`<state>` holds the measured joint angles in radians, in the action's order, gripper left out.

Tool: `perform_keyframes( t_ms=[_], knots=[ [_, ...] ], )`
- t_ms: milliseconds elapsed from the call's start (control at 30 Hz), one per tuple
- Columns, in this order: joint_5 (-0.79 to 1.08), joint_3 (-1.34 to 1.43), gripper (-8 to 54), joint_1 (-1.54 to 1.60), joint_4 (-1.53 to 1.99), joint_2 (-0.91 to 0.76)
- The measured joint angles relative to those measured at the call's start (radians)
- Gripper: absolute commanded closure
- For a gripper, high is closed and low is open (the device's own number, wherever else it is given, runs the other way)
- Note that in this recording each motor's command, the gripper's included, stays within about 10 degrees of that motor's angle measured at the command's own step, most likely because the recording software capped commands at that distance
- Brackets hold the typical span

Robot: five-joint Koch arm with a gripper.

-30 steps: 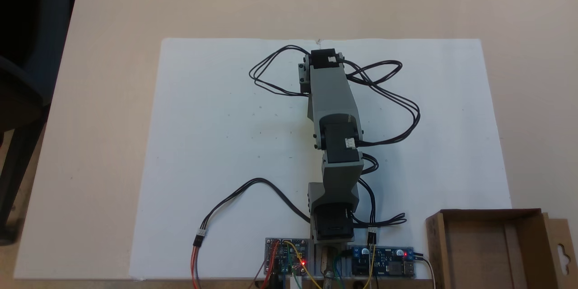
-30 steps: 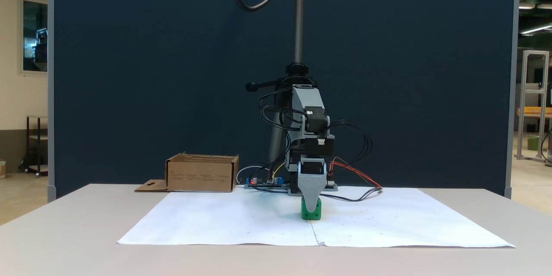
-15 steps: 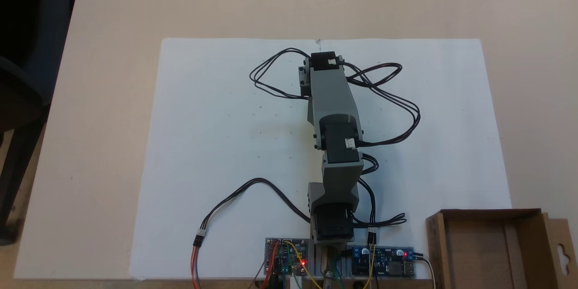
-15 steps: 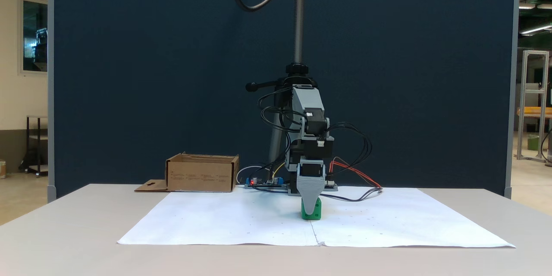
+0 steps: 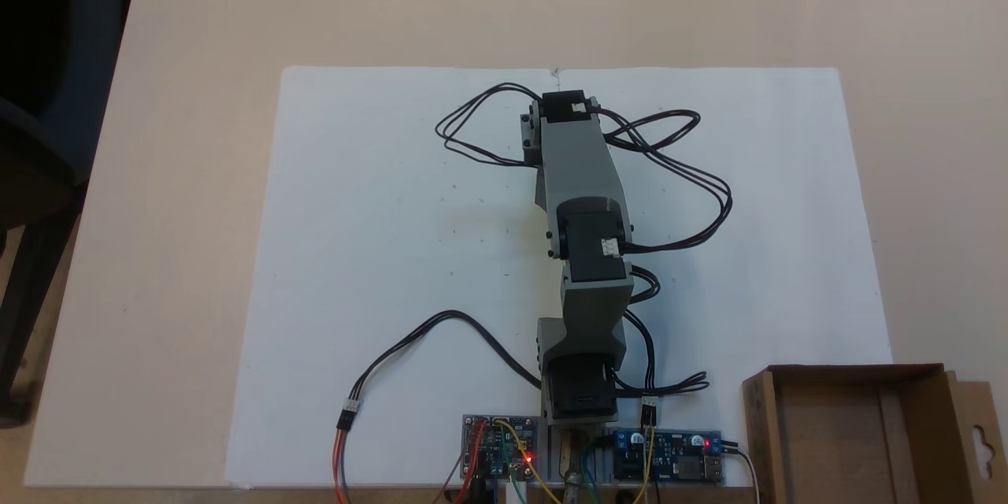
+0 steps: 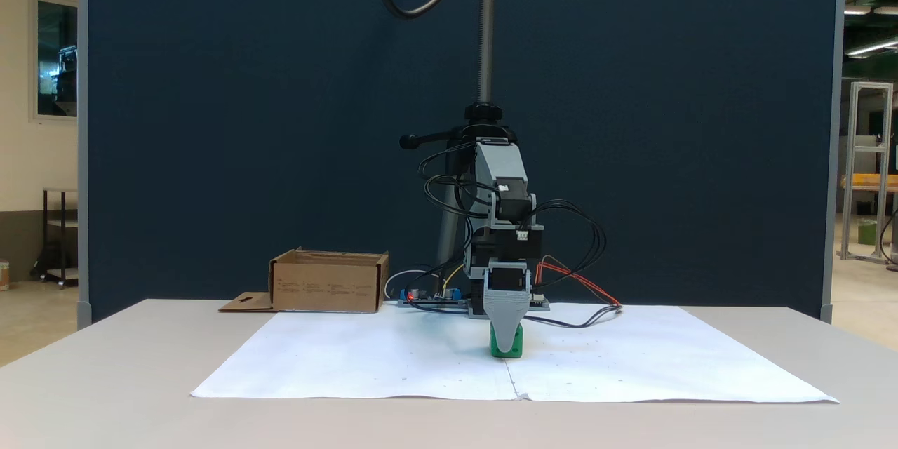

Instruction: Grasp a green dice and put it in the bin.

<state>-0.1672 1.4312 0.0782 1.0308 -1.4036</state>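
Note:
The green dice (image 6: pixel 517 349) rests on the white paper sheet (image 6: pixel 365 358), near its middle. My grey gripper (image 6: pixel 506 345) points straight down over the dice, and its front jaw covers the middle of the cube down to near the paper. The second jaw lies behind the first, so the gap between them is hidden. From above, the arm (image 5: pixel 579 173) covers both gripper and dice. The bin (image 6: pixel 328 287) is a brown cardboard box at the back left of this view, and it has nothing in it as seen from above at the bottom right corner (image 5: pixel 757 433).
Black cables (image 5: pixel 677 165) loop out on both sides of the arm. Circuit boards (image 5: pixel 504 441) with red lights sit at the arm's base, beside the bin. A grey pole (image 6: pixel 484 28) rises behind the arm. The paper sheet (image 5: pixel 378 236) lies on a beige table (image 5: pixel 197 16).
The gripper has sunk lower over the green dice, so its front jaw now covers more of the cube. The dice and the bin have stayed put.

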Motion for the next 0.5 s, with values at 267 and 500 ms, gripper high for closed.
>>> perform_keyframes(
  t_ms=[267,500],
  knots=[
    [-0.014,0.021,28.8,-0.002,-0.063,0.0],
    [-0.023,0.034,34.1,-0.015,-0.069,0.0]
  ],
)
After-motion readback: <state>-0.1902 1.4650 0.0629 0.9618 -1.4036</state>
